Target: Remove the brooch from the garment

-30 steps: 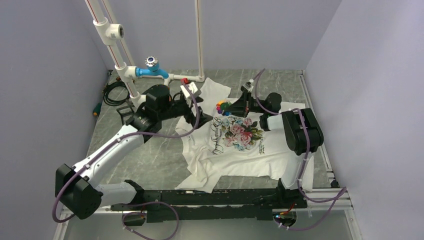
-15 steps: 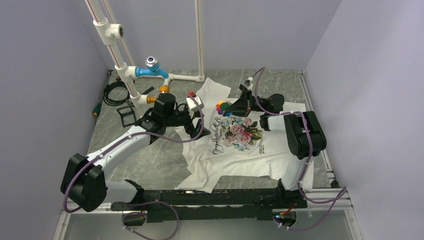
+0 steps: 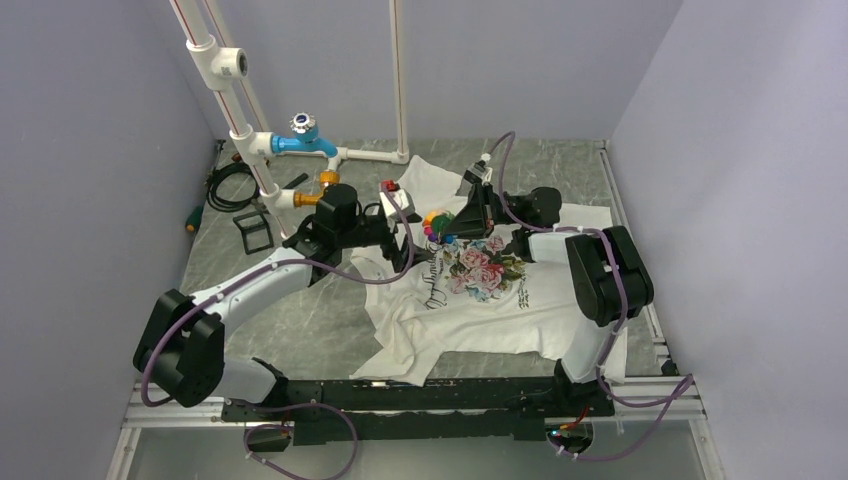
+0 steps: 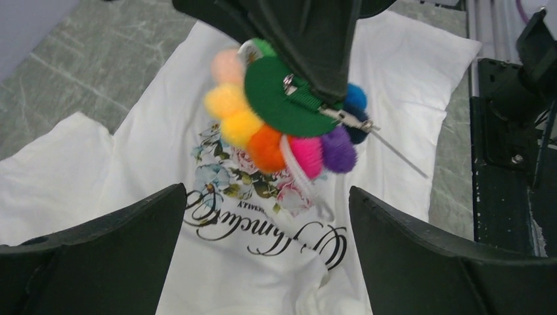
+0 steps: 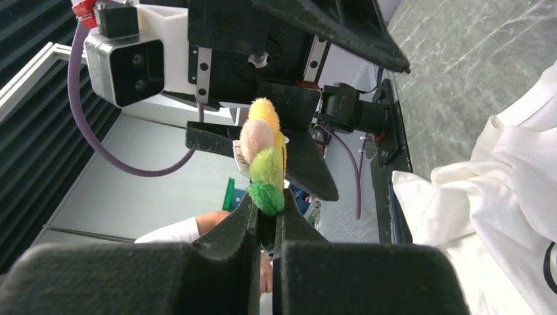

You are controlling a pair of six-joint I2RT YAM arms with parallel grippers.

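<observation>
Near the desk's far edge the right gripper (image 3: 452, 222) pinches the brooch (image 4: 282, 111) above the garment (image 3: 480, 300). The left gripper (image 4: 266, 193) faces it, jaws spread wide.

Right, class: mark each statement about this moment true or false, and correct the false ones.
1. The right gripper is shut on the brooch. True.
2. The left gripper is shut. False: it is wide open.
3. The brooch lies flat on the shirt. False: it is held up above it.
4. The brooch's back is green. True.
</observation>
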